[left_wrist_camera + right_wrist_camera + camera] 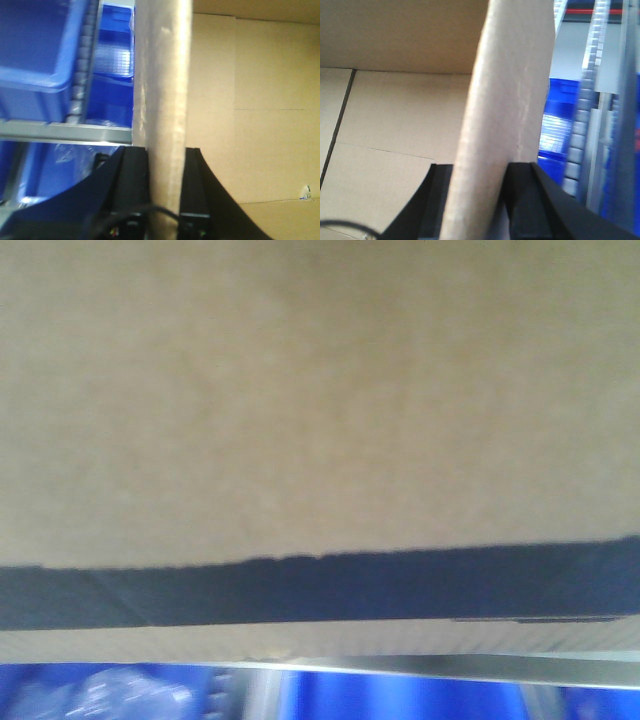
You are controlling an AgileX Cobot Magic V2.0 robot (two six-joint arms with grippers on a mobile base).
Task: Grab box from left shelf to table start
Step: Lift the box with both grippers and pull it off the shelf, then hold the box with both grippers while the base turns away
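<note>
Box [162, 100] walls pinched: one between left jaws, one between right jaws.

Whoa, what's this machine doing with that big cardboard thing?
A two-armed robot is gripping a large cardboard box. The left gripper and the right gripper each pinch an upright wall of it, one finger inside and one outside. The box fills the front view, with blue bins and a metal shelf rail just below it.
</note>
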